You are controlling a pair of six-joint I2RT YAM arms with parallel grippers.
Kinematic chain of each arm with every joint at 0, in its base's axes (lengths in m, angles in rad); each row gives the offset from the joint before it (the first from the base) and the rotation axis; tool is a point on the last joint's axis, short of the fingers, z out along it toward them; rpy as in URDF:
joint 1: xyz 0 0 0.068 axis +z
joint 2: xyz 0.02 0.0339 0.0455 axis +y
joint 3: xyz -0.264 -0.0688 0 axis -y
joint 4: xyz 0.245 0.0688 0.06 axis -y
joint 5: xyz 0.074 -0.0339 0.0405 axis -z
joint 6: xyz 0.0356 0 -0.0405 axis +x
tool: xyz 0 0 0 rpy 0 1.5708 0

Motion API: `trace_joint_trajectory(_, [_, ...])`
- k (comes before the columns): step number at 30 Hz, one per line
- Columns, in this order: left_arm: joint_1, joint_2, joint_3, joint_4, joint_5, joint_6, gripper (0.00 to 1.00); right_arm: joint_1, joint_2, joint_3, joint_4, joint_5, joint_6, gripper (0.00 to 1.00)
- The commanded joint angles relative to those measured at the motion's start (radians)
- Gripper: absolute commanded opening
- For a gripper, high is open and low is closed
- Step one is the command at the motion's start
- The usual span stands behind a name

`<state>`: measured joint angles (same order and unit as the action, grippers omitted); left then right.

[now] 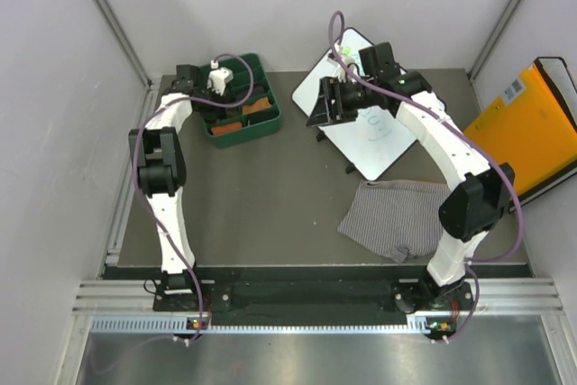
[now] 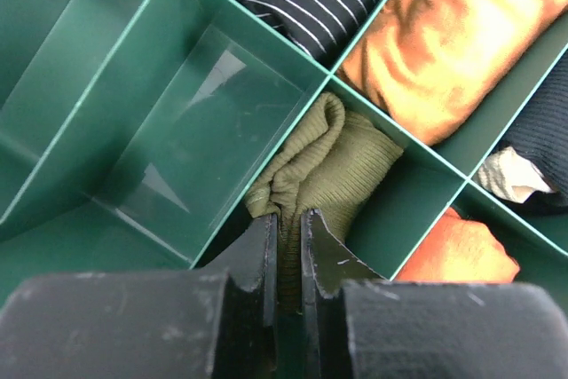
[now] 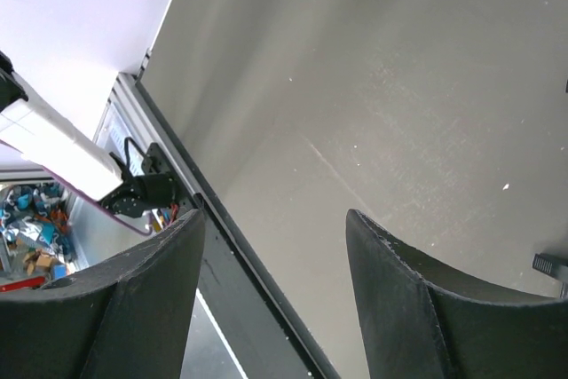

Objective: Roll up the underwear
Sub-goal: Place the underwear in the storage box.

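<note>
- L gripper (image 2: 288, 255): jaws nearly shut, pinching the near end of the olive underwear (image 2: 342, 161).
- That roll sits in a middle cell of the green tray (image 2: 177, 104), upper left of the top view.
- Roll's long axis runs away from the fingers toward the upper right of the wrist frame and sits between the dividers. I'd judge it placed, release pending.
- Neighbour cells hold other rolled pieces (black striped, orange).
- R gripper (image 3: 273, 219): jaws wide apart, nothing held. It hangs over the white board (image 1: 379, 146), upper centre of the top view.
- Next piece, grey striped underwear (image 1: 397, 216): flat, unrolled, on the table (image 1: 270, 205), lower right of the top view. Just beside the R arm base, well apart from the L gripper.
- Its long axis runs approx left-right, slightly tilted.
- R arm is much nearer, so prob R starts that roll. It would need to drop and pull back toward the frame bottom.
- Waistband side: can't tell.
</note>
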<state>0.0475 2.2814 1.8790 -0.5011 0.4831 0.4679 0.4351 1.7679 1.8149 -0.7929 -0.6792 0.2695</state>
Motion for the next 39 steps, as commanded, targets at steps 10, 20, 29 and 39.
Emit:
trace_joint_trajectory(10, [0.006, 0.0, 0.006, 0.039, -0.118, -0.101, 0.26, -0.007, -0.039, 0.0, -0.008, 0.017, -0.006, 0.64])
trace_joint_trajectory(20, [0.003, -0.111, -0.014, 0.133, -0.097, -0.233, 0.71, -0.009, -0.08, -0.023, -0.008, 0.001, 0.002, 0.64])
trace_joint_trajectory(29, [-0.008, -0.243, -0.047, 0.16, -0.012, -0.342, 0.81, -0.007, -0.159, -0.126, -0.031, 0.176, 0.065, 0.64])
trace_joint_trajectory(39, [-0.024, -0.5, -0.171, 0.297, -0.072, -0.62, 0.88, 0.072, -0.17, -0.34, -0.112, 0.407, 0.122, 0.61])
